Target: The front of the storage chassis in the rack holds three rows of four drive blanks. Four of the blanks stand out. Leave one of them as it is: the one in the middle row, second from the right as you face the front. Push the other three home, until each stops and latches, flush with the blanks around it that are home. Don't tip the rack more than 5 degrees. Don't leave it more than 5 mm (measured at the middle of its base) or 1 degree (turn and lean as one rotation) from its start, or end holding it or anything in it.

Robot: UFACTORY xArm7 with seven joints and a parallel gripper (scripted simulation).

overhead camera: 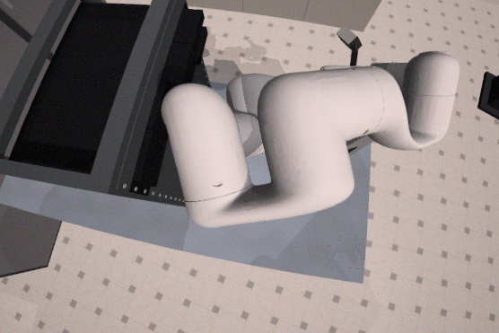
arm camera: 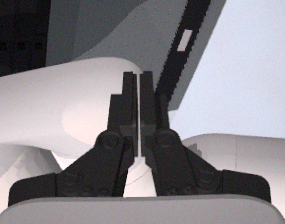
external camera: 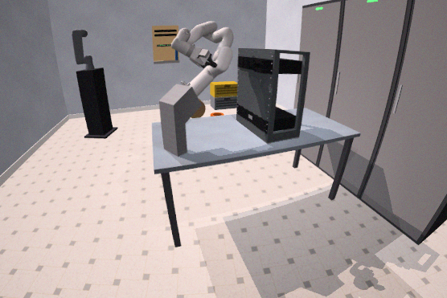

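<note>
The grey open rack [overhead camera: 135,70] [external camera: 303,91] stands on the table [external camera: 209,139] [overhead camera: 314,245]. A black chassis [overhead camera: 81,83] [external camera: 257,64] sits in its upper part, and dark blanks [overhead camera: 197,34] stand out of its front edge in the overhead view. I cannot tell single blanks apart. My gripper [arm camera: 138,89] [external camera: 209,60] is shut and empty, held in the air a little way in front of the rack's upper front. In the overhead view my white arm [overhead camera: 305,137] hides the gripper and much of the rack's front. In the wrist view a dark rack post [arm camera: 193,36] runs past the fingertips.
My arm's grey pedestal [external camera: 174,123] stands on the table's left part. A yellow and grey box [external camera: 223,90] and an orange ring [external camera: 217,114] lie behind the rack. Tall cabinets [external camera: 382,83] line the right wall. A black stand [external camera: 94,99] is on the floor at left.
</note>
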